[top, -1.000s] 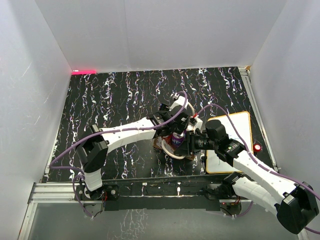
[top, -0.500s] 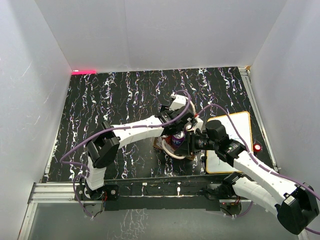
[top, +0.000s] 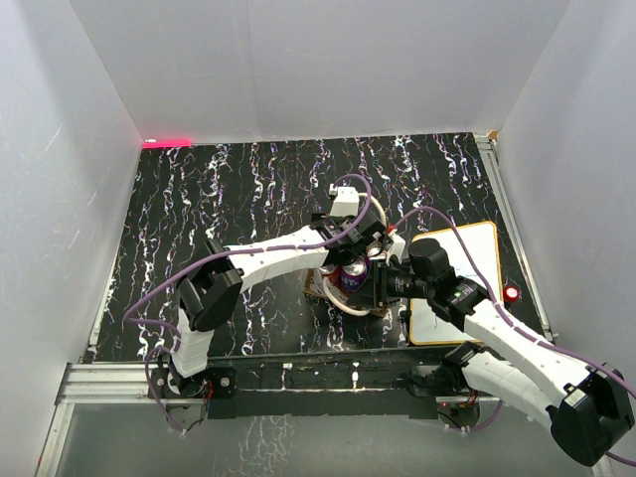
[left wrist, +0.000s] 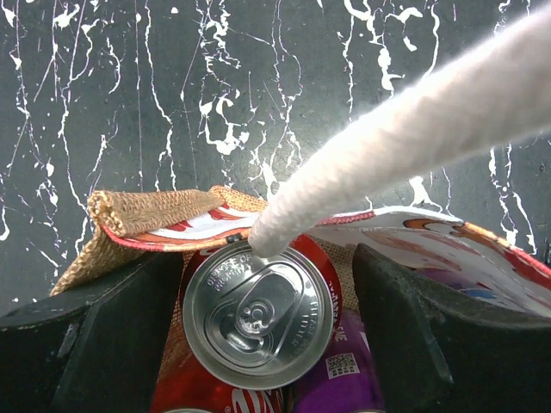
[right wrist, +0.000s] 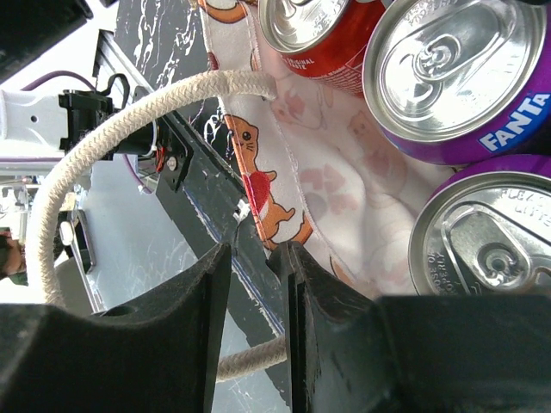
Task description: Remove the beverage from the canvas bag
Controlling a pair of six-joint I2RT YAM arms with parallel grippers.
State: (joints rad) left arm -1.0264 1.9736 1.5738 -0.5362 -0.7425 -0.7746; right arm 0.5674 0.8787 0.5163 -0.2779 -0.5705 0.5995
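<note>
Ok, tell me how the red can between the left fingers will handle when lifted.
The red can looks sealed, tab unopened, so it is probably rigid and heavy for its size. Its smooth sides could slip in the left gripper. The rope handle resting on its rim may drag.

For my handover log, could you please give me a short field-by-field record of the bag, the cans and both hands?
Bag: canvas bag, top open, on the dark marbled table
Cans seen inside: red can, purple Fanta can, second purple can
Left hand: open, fingers either side of the red can
Right hand: appears partly shut, with the bag's rope handle between its fingers
Task status: no can lifted out yet
</note>
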